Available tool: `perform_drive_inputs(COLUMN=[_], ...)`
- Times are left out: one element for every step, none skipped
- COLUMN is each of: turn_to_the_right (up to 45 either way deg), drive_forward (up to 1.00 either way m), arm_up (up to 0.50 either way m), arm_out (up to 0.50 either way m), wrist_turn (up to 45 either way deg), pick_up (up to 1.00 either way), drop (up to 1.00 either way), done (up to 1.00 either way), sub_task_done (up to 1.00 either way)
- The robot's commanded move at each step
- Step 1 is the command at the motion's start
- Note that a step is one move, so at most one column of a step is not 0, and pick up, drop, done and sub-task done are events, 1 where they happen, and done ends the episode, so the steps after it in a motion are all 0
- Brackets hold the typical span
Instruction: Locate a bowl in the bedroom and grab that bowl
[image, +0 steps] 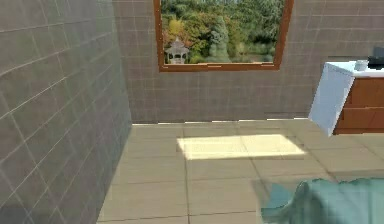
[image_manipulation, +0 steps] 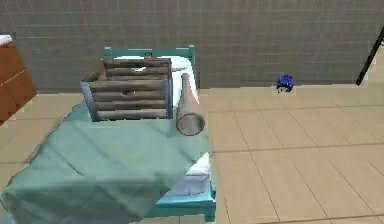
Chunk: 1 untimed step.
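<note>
Bedroom, tiled floor (image_manipulation: 300, 150): bed (image_manipulation: 100, 165) carried crate (image_manipulation: 128, 90), bat (image_manipulation: 189, 108). Search for bowl and grasp both judged outstanding. State of jaws: could not tell.

Pretty plain room tbh: grey tiled walls (image: 60, 90) and a beige tiled floor (image: 160, 185). A wood-framed window (image: 222, 32) looks out on green trees, with a bright patch of sunlight (image: 240, 146) on the floor below it. A brown wooden dresser with a white top (image: 362, 105) sits at the forward view's right edge. Arm side view has a teal-framed bed (image_manipulation: 205, 192) with a grey-green blanket (image_manipulation: 100, 160), its headboard toward the far wall.
</note>
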Motion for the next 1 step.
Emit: perform_drive_inputs(turn_to_the_right=[0.0], drive_forward=[1.00], arm_up=[0.00], arm_out=[0.00], wrist_turn=[0.0], pick_up=[0.00], drop=[0.00], done=[0.00], sub_task_done=[0.00])
